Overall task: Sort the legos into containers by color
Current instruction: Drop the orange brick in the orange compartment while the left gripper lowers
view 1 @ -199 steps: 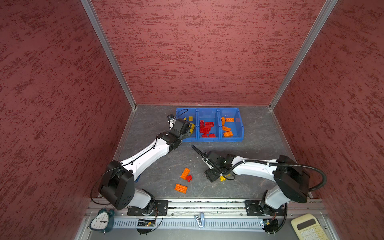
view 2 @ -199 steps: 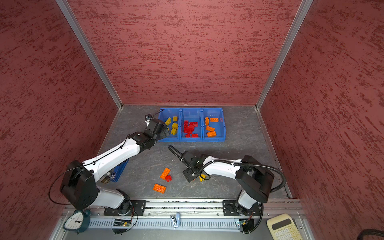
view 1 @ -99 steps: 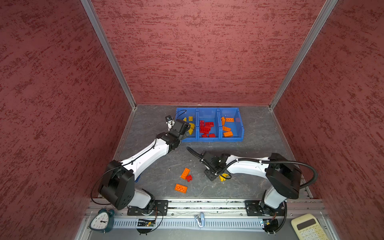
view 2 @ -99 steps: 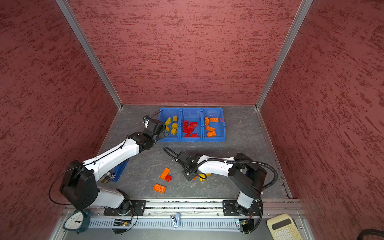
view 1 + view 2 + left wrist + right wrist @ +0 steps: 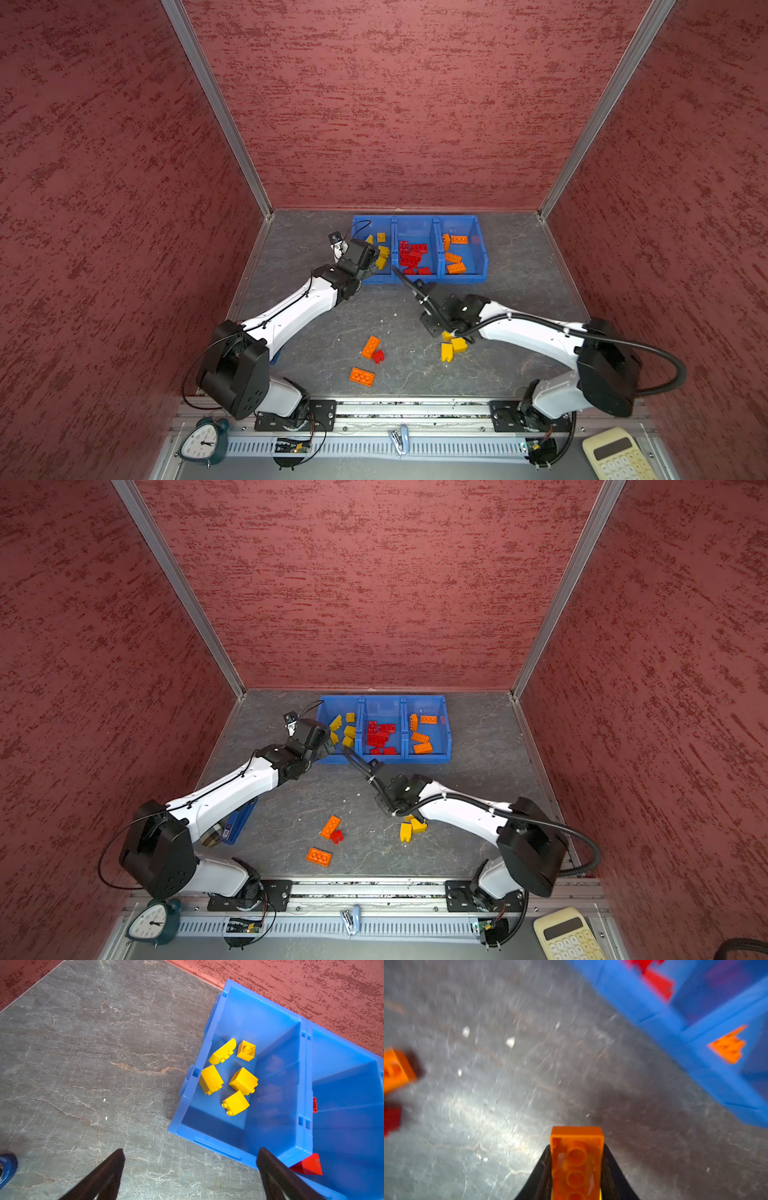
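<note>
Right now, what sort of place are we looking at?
Probably an enclosed robot test cell, not a home: red textured panel walls in aluminium framing, two arms bolted to a rail, blue bins on a grey tabletop.

Bright, even light; the right wrist view is motion-blurred, others sharp.

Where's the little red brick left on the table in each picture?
In a top view: little red brick beside the slanted orange brick.
In a top view: same spot.
Left wrist: not in it.
Right wrist: dark red blur beside that orange brick.
Shared landmark: the blue bins.
</note>
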Robot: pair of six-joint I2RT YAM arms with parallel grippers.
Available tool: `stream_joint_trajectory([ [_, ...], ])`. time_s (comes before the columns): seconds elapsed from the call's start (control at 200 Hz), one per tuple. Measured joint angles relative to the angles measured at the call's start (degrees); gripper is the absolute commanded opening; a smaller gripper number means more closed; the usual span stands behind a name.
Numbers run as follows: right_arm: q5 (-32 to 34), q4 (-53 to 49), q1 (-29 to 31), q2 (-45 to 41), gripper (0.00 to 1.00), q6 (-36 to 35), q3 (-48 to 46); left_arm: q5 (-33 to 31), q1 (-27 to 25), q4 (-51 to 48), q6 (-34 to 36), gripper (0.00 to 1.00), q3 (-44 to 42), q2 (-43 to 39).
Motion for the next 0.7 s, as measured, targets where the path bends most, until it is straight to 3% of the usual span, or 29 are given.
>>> stream_joint_trajectory([
  [0.14, -1.7, 8.8, -12.9, -3.1, 0.22, 0.0, -0.2, 0.3, 0.0, 0.0, 0.0, 0.99, 0.0, 0.9],
  [0.291, -2.3, 15.3, -22.5, 3.9, 0.24, 0.8, 2.3, 0.9, 0.0, -1.0, 0.0, 1.0, 0.8, 2.5],
  [0.566, -1.1, 19.7, -28.8, 22.4, 0.26, 0.9, 17.6, 1.5, 0.0, -2.4, -0.7, 0.99, 1.2, 2.7],
  [0.701, -0.2, 19.7, -29.1, 28.1, 0.4, 0.6, 24.0, 1.6, -0.4, -5.4, -2.6, 0.99, 1.1, 2.0],
])
